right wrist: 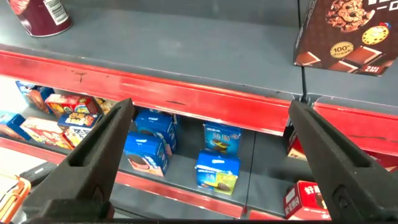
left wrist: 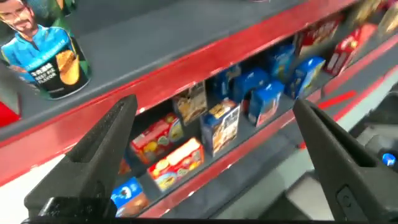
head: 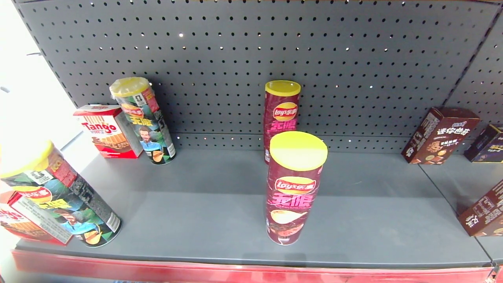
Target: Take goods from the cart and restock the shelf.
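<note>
Found the front maroon can (head: 292, 192) upright near the front edge of the grey shelf (head: 220, 212), yellow lid on. Found the back maroon can (head: 281, 114) upright straight behind it, close to the pegboard (head: 275, 47).

Noted the back green can (head: 145, 125) at the rear left, upright, just beside a red wafer box (head: 106, 131). Noted the front green can (head: 59, 196) at the front left corner, upright, with a red box (head: 23, 226) touching it at the very edge. Counted three brown boxes on the right: the rear brown box (head: 440, 135), a darker box (head: 487, 143) beside it on the next shelf section, and the front brown box (head: 483, 214) nearer the front edge.

Saw the left gripper (left wrist: 211, 168) spread wide with nothing between its fingers, held in front of and below the red shelf edge (left wrist: 186, 71), with the front green can above it on the shelf. Saw mixed snack boxes (left wrist: 180, 155) and blue boxes (left wrist: 267, 96) on the lower shelf behind its fingers.

Saw the right gripper (right wrist: 211, 155) likewise spread wide and holding nothing, below the red edge, with blue cartons (right wrist: 149, 143) on the lower shelf beyond it.
</note>
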Robot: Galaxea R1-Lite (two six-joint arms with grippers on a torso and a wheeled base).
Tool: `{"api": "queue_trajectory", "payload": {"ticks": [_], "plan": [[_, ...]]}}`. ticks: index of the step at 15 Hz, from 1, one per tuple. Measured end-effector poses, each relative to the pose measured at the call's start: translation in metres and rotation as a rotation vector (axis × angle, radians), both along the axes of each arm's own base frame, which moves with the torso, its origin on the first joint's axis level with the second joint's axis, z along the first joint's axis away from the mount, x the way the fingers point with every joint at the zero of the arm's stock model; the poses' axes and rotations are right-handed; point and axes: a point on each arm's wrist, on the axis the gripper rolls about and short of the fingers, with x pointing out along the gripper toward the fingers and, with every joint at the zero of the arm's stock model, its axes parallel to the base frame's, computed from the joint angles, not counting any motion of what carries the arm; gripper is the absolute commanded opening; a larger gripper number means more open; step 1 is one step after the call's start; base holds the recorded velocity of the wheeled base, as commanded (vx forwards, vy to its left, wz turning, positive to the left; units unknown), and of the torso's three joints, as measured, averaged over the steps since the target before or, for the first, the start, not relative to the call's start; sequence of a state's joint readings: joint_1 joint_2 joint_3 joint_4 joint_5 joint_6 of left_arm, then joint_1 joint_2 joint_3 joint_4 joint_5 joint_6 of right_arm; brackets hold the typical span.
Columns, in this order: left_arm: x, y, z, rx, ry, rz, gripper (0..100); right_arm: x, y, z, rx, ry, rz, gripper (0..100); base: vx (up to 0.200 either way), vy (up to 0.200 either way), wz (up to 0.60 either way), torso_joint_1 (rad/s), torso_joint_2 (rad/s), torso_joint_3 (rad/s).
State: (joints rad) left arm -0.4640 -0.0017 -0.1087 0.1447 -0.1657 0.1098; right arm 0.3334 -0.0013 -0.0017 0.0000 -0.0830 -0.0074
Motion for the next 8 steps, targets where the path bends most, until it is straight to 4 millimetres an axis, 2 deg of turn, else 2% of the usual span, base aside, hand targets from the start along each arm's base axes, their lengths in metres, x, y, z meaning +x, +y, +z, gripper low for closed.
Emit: {"api": "queue_trajectory", "payload": {"ticks": [5,8], "plan": [[0.009,-0.002,-0.013,-0.032,-0.028,0.124,100,0.000,0.000,0.000,0.000,0.000,0.000,100,0.000,0.000,0.00,0.000,0.00,0.000],[0.011,-0.006,-0.014,-0.017,0.008,0.297,100,0.000,0.000,0.000,0.000,0.000,0.000,100,0.000,0.000,0.00,0.000,0.00,0.000]]}}
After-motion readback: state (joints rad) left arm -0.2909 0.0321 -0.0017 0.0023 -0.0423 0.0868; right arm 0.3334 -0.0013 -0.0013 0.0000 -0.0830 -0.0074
